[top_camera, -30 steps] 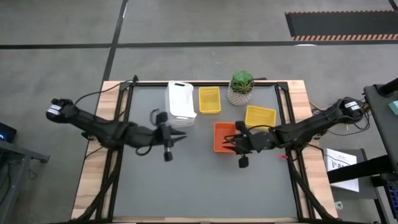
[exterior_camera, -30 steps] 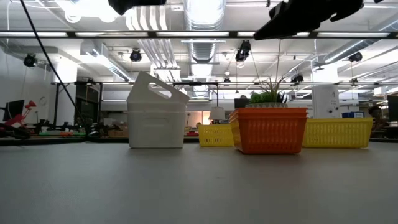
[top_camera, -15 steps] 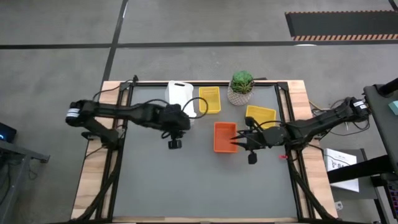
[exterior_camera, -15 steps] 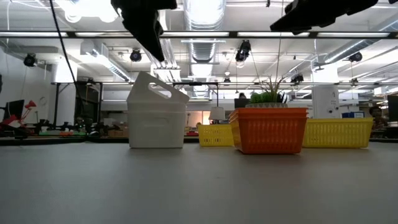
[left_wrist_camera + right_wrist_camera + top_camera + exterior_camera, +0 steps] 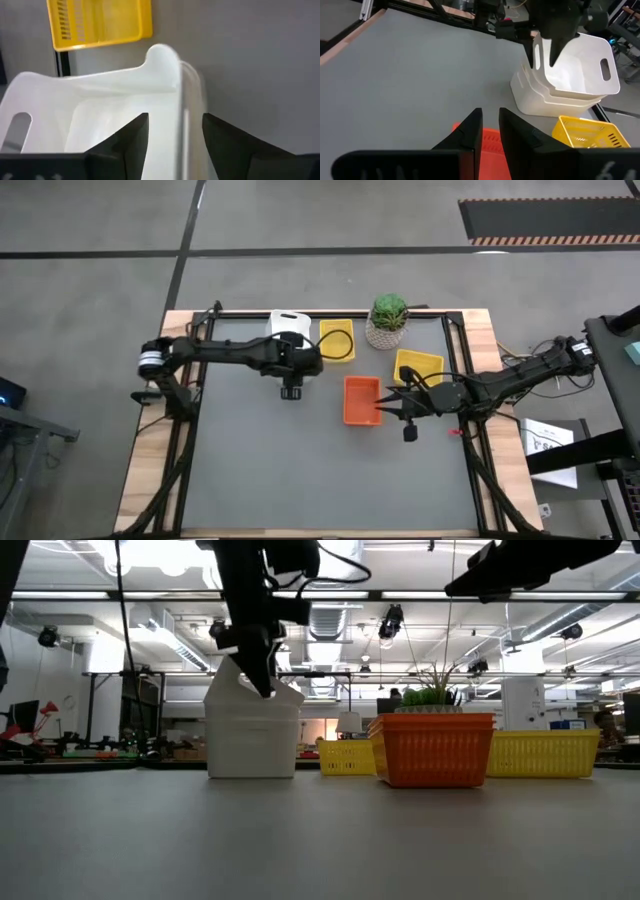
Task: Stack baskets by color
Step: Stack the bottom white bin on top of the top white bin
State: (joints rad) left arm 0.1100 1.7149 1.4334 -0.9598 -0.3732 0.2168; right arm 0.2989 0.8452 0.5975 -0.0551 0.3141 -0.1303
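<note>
The left gripper [image 5: 296,357] was placed over the near right corner of the white baskets [image 5: 288,328], which were stacked toward the far edge of the table [image 5: 250,470], left of centre. In the left wrist view its two fingers [image 5: 131,140] were spread apart, one on either side of the top basket's rim, with nothing clamped between them. In the low view the left gripper [image 5: 262,675] was seen hanging down at the tilted top basket of the white stack [image 5: 252,730]. The top white basket was seated crookedly on the ones below it.

One yellow basket [image 5: 337,340] was set just to the right of the white stack, near the far edge. A second yellow basket [image 5: 418,367] was placed toward the right edge, in front of the plant in a woven pot [image 5: 388,320]. The orange baskets [image 5: 361,400] were stacked near the middle of the table, right of centre; in the low view they [image 5: 435,748] were seen nested one inside the other.

The right gripper [image 5: 388,403] was held just beside the right side of the orange stack. In the right wrist view its fingers [image 5: 469,132] were drawn close together with only a narrow gap between them, and nothing was gripped; the orange stack [image 5: 485,136] was glimpsed just beyond them.
</note>
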